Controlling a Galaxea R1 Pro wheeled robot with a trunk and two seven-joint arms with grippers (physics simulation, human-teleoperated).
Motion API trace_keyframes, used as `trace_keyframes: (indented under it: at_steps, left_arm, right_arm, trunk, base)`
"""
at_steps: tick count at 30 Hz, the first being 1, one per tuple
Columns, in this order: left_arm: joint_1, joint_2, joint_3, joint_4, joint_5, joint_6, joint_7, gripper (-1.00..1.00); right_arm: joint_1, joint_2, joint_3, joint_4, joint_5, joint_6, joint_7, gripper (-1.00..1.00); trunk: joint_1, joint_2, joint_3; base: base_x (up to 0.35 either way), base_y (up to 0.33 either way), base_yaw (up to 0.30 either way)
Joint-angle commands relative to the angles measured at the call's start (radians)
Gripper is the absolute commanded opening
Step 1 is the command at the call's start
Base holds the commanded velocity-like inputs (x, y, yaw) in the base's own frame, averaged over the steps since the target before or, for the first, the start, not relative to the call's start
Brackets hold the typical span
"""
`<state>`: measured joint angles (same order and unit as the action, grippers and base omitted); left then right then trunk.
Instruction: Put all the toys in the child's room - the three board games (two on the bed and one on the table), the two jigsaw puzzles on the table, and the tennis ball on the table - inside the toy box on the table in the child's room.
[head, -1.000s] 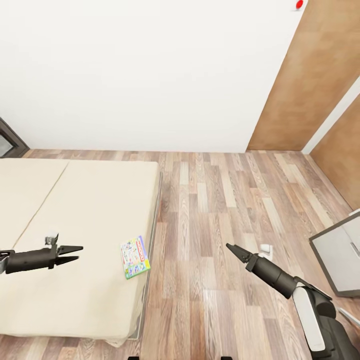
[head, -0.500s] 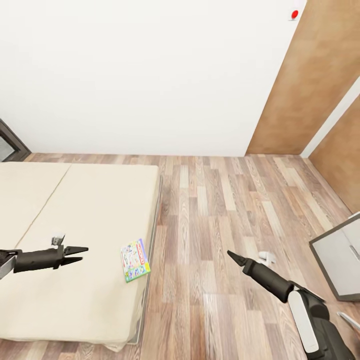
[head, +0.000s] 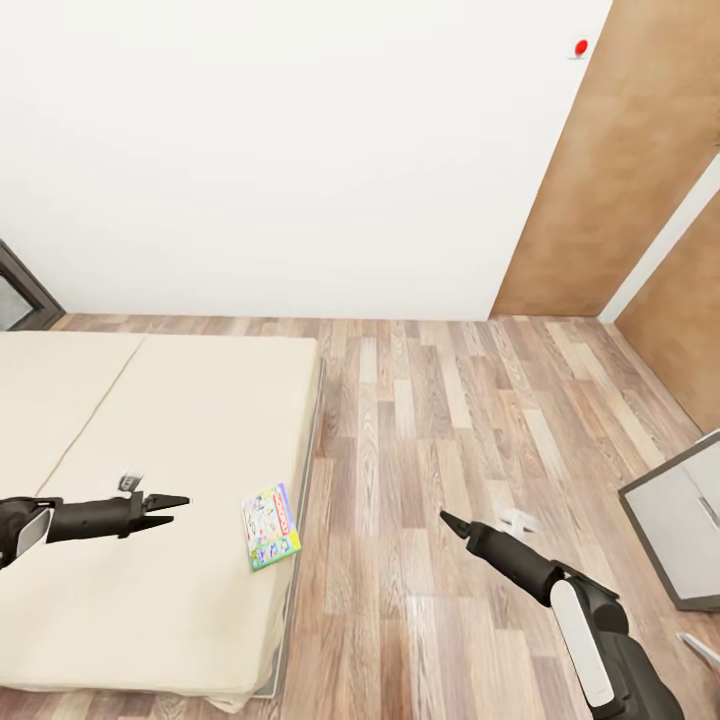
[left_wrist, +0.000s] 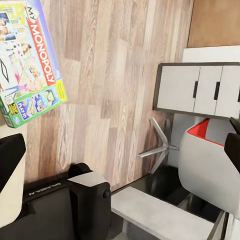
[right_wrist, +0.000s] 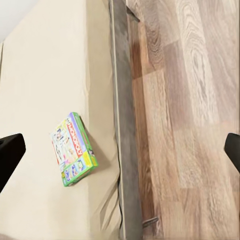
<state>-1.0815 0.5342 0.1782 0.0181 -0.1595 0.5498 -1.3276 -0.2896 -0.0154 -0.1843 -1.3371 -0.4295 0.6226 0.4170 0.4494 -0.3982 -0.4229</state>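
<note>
Head view: one board game (head: 271, 526) is lying flat on the bed (head: 150, 480), close to the mattress's long floor-side edge and toward the near end. Cover is reading "My Monopoly" in the left wrist view (left_wrist: 27, 65). The right wrist view is showing the same box (right_wrist: 73, 149) just inside the bed's grey side rail.

Left gripper (head: 172, 504) is hanging over the mattress, pointing at the box, near it but apart. Jaws are standing parted, nothing between them. Right gripper (head: 449, 522) is hanging over the wood-plank floor (head: 450, 420), well apart from the bed. In the right wrist view its two fingertips are sitting at opposite edges of the frame, so it reads as spread and empty.

A white drawer unit (left_wrist: 195, 90) is showing in the left wrist view, off across the floor.

Step in hand, as judged: reaching for the bed's board game with the left arm. Next move is calling for bringing the jaws across the box's thin edge, since it is lying flat on soft mattress; a low, level approach from the bed side looks needed.
</note>
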Motion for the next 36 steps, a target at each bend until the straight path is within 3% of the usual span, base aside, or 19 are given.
trace_keyframes:
  at_steps: [1, 11, 36]
  left_arm:
    - [-0.001, -0.004, 0.009, 0.002, -0.009, 0.01, 0.002, 1.0]
    - [-0.001, -0.038, 0.01, -0.015, -0.008, 0.012, 0.073, 1.0]
    - [-0.001, -0.055, 0.006, -0.015, -0.01, 0.01, 0.137, 1.0]
  right_arm:
    - [-0.001, 0.002, 0.0, -0.001, -0.004, 0.007, -0.005, 1.0]
    - [0.0, 0.006, 0.01, -0.007, -0.004, 0.01, -0.043, 1.0]
    - [0.001, 0.007, 0.01, -0.002, -0.005, 0.008, -0.046, 1.0]
  trunk:
    - [0.001, -0.002, 0.0]
    - [0.001, -0.002, 0.016]
    - [0.001, -0.002, 0.057]
  base:
    - [0.0, 0.0, 0.0]
    - [0.0, 0.0, 0.0]
    - [0.0, 0.0, 0.0]
